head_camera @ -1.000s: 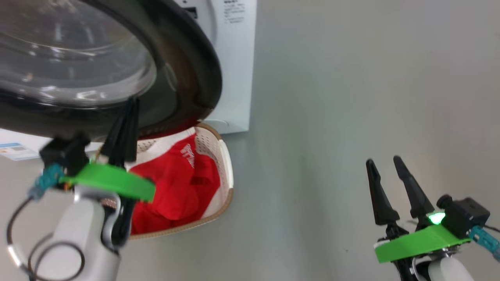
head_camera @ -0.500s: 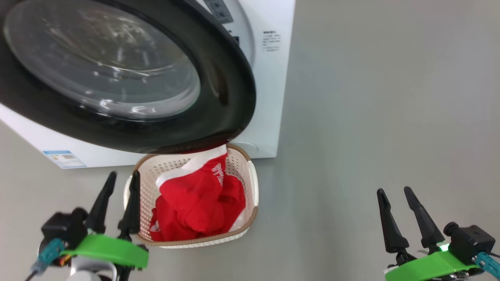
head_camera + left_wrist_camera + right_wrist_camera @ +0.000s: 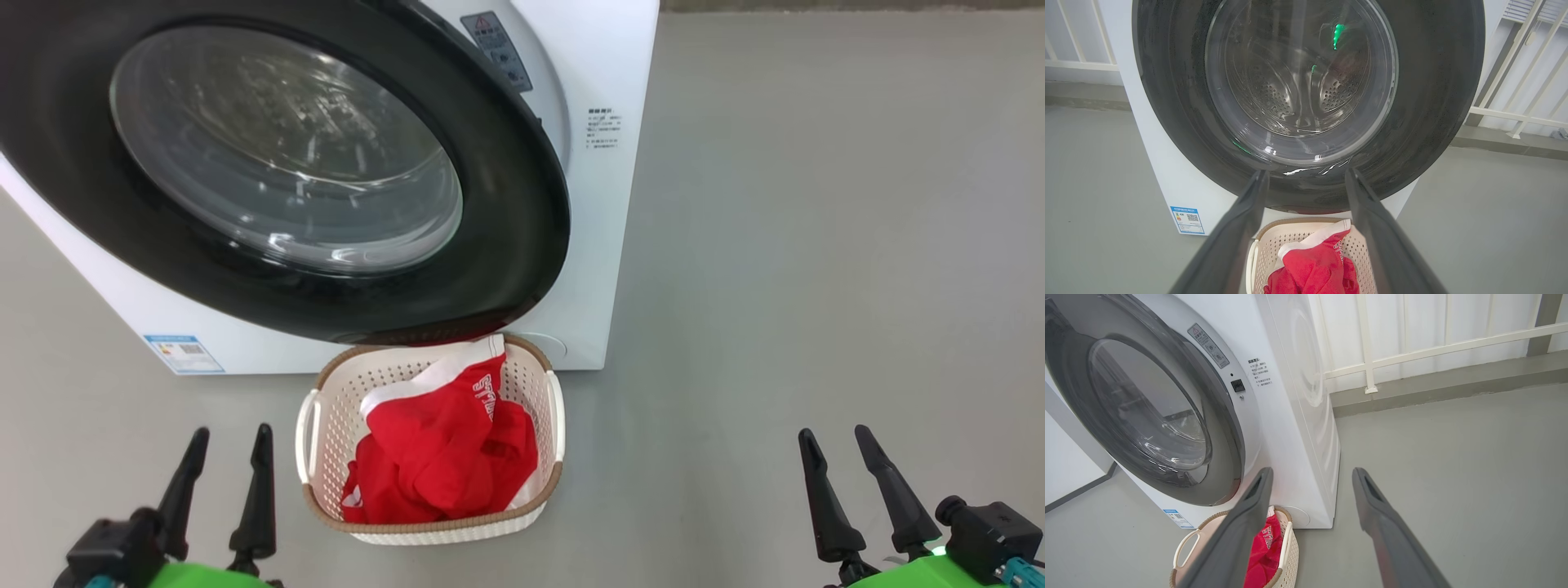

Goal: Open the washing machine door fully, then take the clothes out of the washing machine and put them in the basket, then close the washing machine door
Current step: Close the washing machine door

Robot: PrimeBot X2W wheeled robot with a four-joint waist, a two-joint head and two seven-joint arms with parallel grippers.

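Lying heaped in the basket [image 3: 328, 429], the clothes [image 3: 445, 457] are a bright red bundle with a white band and white lettering turned up toward the machine. The basket sits on the grey floor [image 3: 816, 245], right in front of the washing machine [image 3: 608, 245], with its far rim tucked under the lowest part of the washing machine door [image 3: 510, 245]. One white side handle faces each way, and the brown woven-look rim runs all round the top.

The door stands partly open, its broad black rim around the bulging glass window. From the right wrist view a narrow strip of the front panel with a small dark slot [image 3: 1237, 385] shows just beside the door's edge; the door is not latched. Through the glass the left wrist view shows the perforated steel drum [image 3: 1298, 94], with small green glints on the glass. A blue and white sticker [image 3: 184, 354] sits low on the machine's front, and a grey warning label [image 3: 490, 33] sits near its top.

The left pincer [image 3: 231, 431] stands low at the basket's left, apart from it, with its two dark fingers [image 3: 1241, 228] spread and nothing between them. The right pincer [image 3: 833, 433] is well away to the basket's right over bare floor, also spread wide and empty. Beyond the machine, a white railing [image 3: 1412, 351] runs along the wall.
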